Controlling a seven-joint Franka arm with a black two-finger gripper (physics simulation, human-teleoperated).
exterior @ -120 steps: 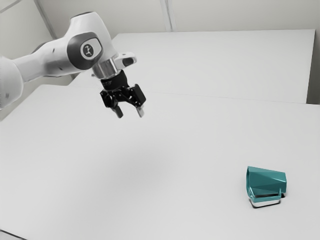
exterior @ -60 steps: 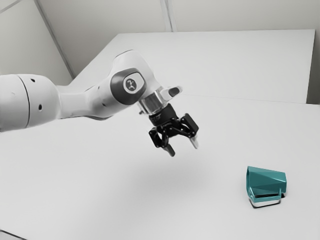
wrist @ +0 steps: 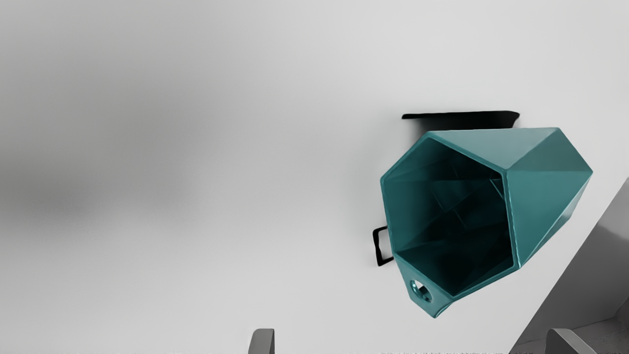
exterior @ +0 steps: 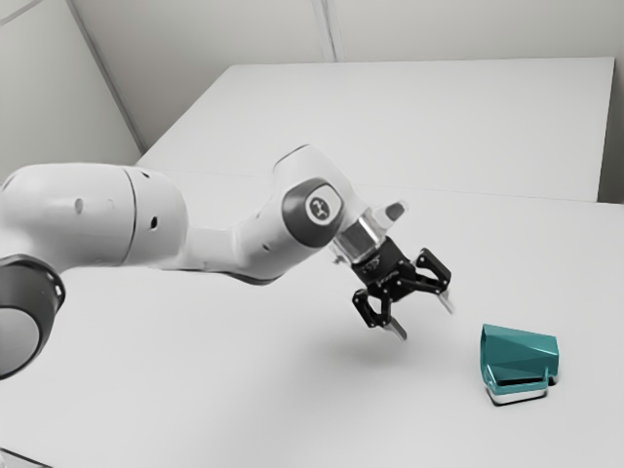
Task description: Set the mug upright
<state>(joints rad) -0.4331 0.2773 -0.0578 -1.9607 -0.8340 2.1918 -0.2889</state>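
My gripper [exterior: 424, 318] hangs above the table with its fingers spread apart and nothing between them. On the exterior view's right, the teal faceted mug [exterior: 520, 354] lies on its side, its mouth facing the exterior view's left, toward the gripper. Its handle is on the side nearer the exterior camera. Beyond the fingertips of the gripper [wrist: 410, 341] in the wrist view, the mug [wrist: 545, 196] shows its dark hollow inside, with the handle angled toward the fingers. There is a gap between gripper and mug.
A white table [exterior: 244, 370] lies under the arm and the mug. Behind it stands another white surface [exterior: 419, 117]. The table's edge and a grey area beyond it appear past the mug in the wrist view.
The arm has reached toward the exterior view's right and lower, bringing the open gripper much closer to the mug. The mug has stayed where it was.
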